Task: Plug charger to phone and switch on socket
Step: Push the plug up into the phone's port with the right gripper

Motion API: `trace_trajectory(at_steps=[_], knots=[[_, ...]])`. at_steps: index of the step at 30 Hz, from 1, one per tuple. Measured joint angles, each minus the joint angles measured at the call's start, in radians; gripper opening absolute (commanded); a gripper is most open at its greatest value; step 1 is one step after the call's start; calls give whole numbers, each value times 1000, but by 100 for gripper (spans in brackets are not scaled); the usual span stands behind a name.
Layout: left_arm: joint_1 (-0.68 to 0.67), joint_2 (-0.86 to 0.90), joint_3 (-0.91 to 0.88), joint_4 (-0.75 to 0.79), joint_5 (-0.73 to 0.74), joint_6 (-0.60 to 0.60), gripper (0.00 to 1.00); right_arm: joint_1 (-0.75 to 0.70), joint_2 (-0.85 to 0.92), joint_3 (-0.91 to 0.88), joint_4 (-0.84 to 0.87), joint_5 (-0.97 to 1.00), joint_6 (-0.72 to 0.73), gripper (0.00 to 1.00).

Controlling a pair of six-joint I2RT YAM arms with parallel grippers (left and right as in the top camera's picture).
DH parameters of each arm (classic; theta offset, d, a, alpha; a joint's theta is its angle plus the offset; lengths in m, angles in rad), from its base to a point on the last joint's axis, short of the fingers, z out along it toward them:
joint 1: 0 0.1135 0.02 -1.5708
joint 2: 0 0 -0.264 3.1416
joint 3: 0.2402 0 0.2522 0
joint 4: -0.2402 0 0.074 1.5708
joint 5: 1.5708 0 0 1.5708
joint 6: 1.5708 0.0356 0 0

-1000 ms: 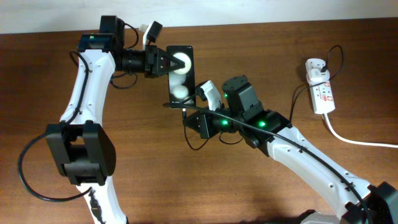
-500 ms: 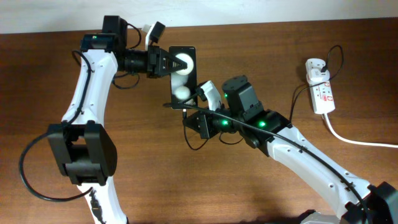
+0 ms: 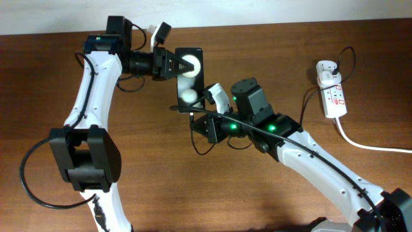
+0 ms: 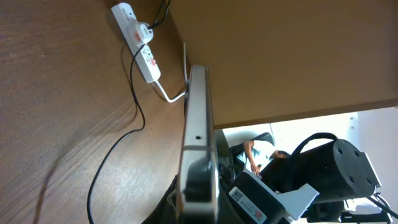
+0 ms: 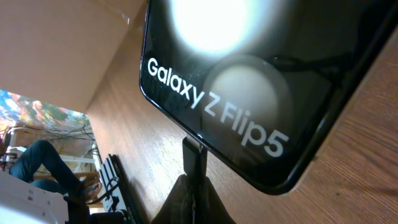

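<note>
L gripper point(image 3: 175, 64): jaws closed on the phone point(image 3: 194, 78), clamping its top end, upper centre of overhead frame. In L wrist view the phone point(image 4: 198, 124) is edge-on, a thin metal rim running up mid-frame.

R gripper point(image 5: 194, 196): jaws pinched tight on the charger point(image 5: 194, 152), just behind its small black connector tip. The tip meets the phone's bottom edge, below the "Galaxy Z Flip5" lettering. Can't tell how deep it sits. In overhead view the R gripper point(image 3: 195, 115) is right at the phone's lower short edge, centre frame.

So both arms crowd the phone, one at each end, little room betw. them. Phone's top edge is near the table point(image 3: 193, 200) far edge, along the top of the frame.

Socket point(image 3: 334, 96) is well apart, far R of frame, lengthwise top to bottom, white plug head point(image 3: 327, 69) at its upper end. Its thick white cord point(image 3: 370, 145) runs off the R edge. Thin black charger cable loops betw. socket and R arm. Bare wood fills the lower centre.
</note>
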Motion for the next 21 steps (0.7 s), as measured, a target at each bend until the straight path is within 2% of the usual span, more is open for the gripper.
trace_trajectory(at_steps=[21], knots=[[3,0,0,6,3,-8,0,-21,0,-17,44,-45,8,4]])
